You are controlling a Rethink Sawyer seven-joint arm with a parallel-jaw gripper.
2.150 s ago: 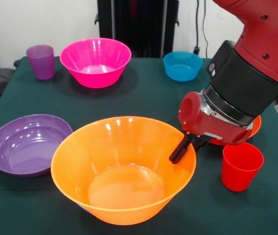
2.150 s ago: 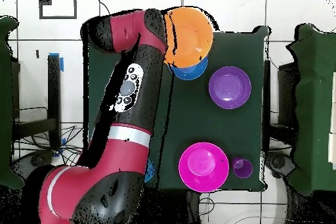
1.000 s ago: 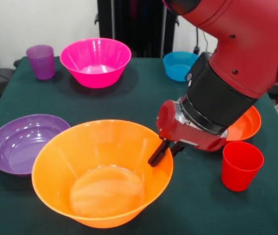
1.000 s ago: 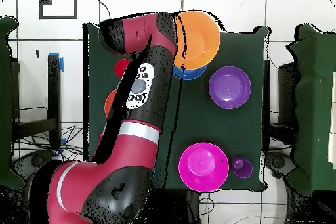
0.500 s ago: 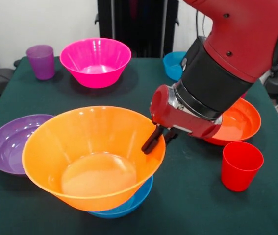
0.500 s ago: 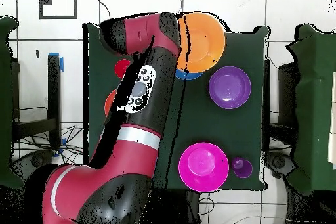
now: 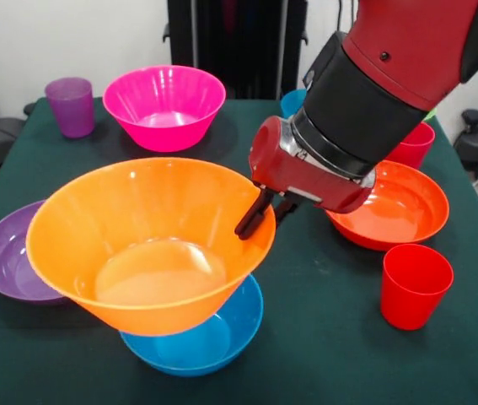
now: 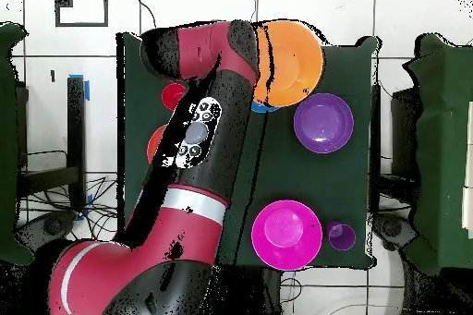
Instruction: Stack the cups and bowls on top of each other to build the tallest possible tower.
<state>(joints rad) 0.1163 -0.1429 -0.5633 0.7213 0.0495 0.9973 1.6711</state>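
Orange bowl (image 7: pixel 150 245) airborne, tilted.
Gripper (image 7: pixel 260 213) pinches its rim; mouth faces up, above blue bowl (image 7: pixel 201 342).

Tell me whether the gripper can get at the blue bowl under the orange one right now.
Probably not: the gripper is shut on the orange bowl's rim, and that bowl hangs over most of the blue bowl.

Dark green table (image 7: pixel 306 354), blue bowl (image 7: pixel 196 342), purple bowl (image 7: pixel 2 261), pink bowl (image 7: pixel 164 105), red-orange bowl (image 7: pixel 394 211), purple cup (image 7: pixel 71 106), red cup (image 7: pixel 414 285)
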